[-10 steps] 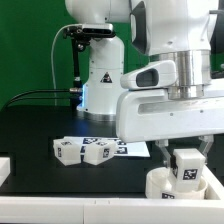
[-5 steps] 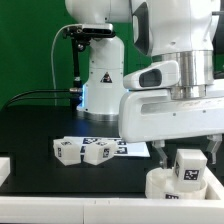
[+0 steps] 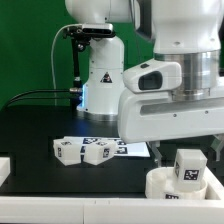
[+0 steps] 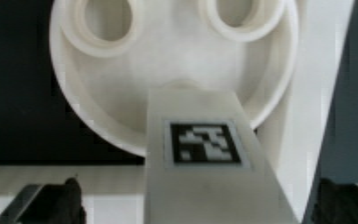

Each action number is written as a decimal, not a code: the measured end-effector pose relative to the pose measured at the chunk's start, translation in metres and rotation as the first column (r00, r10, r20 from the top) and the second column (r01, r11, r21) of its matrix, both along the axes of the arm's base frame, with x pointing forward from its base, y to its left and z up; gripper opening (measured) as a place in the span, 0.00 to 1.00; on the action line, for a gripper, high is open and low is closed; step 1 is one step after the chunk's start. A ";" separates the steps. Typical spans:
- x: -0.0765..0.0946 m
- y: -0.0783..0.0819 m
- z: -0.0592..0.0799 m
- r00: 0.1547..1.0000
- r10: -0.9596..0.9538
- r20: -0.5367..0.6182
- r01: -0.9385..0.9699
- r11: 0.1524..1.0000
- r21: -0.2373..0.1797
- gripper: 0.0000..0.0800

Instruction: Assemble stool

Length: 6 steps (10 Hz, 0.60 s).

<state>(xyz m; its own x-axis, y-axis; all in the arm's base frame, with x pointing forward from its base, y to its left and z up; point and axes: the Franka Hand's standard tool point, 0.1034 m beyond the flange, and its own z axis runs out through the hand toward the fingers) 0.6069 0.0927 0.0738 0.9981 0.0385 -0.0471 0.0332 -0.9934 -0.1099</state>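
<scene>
Leg (image 3: 187,168): upright on seat (image 3: 160,186), long axis vertical. Tool (image 4: 206,205): directly above leg, released, fingers spread either side, gripping nothing

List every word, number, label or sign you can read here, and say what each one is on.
No words or numbers can be read anywhere.
upright leg on the seat: black-and-white square tag, a pattern, no text.
loose legs: the same kind of tags.
marker board: tags only.
robot base: small triangular sign, too small to read.
</scene>
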 end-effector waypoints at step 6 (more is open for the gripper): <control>-0.002 0.002 -0.002 0.985 -0.170 -0.033 0.170 0.985 -0.007 0.42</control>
<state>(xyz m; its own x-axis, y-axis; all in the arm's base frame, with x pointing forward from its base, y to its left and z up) 0.6052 0.0951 0.0718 0.9880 -0.1318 -0.0803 -0.1398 -0.9847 -0.1042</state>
